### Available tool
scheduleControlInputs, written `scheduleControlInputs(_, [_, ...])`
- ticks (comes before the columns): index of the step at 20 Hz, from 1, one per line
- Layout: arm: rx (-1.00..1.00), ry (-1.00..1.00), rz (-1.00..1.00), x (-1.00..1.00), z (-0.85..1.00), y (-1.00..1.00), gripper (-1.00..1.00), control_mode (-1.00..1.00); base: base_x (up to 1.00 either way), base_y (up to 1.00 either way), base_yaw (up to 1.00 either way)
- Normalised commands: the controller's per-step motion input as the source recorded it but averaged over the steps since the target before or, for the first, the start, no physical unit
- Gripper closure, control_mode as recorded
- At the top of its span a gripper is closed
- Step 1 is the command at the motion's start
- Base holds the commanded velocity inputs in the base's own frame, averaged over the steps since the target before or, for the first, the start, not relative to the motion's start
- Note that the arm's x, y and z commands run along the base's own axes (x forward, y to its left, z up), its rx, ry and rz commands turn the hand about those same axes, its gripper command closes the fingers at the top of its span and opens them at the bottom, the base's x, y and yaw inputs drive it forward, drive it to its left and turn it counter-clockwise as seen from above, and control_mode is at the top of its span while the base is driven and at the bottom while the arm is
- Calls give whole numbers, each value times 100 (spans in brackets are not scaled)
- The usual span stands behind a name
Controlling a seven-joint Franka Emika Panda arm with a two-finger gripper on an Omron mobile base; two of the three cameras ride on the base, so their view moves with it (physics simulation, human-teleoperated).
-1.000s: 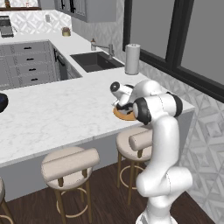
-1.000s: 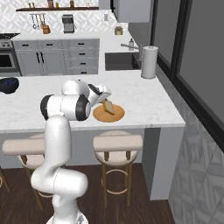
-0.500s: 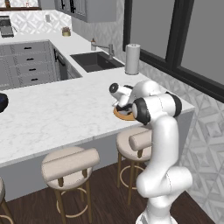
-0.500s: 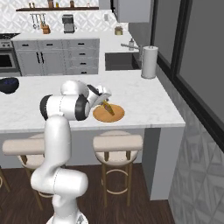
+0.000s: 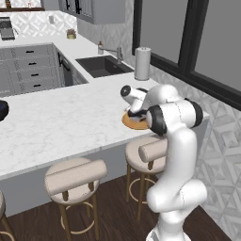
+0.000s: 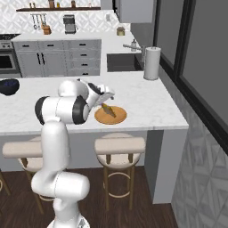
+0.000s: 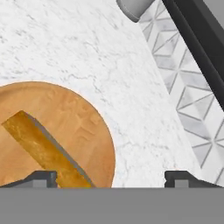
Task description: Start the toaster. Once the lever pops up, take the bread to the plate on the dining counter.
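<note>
Bread (image 7: 43, 151) lay on the plate (image 7: 83, 127) w/ one edge propped up, prob. just set down there as the task's last step; plate sat on the surface (image 6: 147, 100). Tool (image 7: 111, 177) hung right over it, jaws wide apart, holding nothing, bread just under and inside its left tip.

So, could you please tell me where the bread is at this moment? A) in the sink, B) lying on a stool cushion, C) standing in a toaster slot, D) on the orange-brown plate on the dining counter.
D: the bread lies on the plate, which sits on the dining counter, with the tool open above it.
</note>
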Motion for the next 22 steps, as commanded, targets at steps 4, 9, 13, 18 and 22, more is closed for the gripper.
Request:
scheduleControlInputs(4, [0,-7,-1,-38,100,0,-100,-100,0,0,0])
scheduleControlInputs(9, [0,-7,0,-52,68,1,-100,-100,0,0,0])
scheduleControlInputs(13, [12,-4,0,-92,69,12,-100,-100,0,0,0])
scheduleControlInputs(18, [33,0,0,-100,53,12,-100,-100,0,0,0])
scheduleControlInputs(22, [34,0,2,-100,6,31,-100,-100,0,0,0])
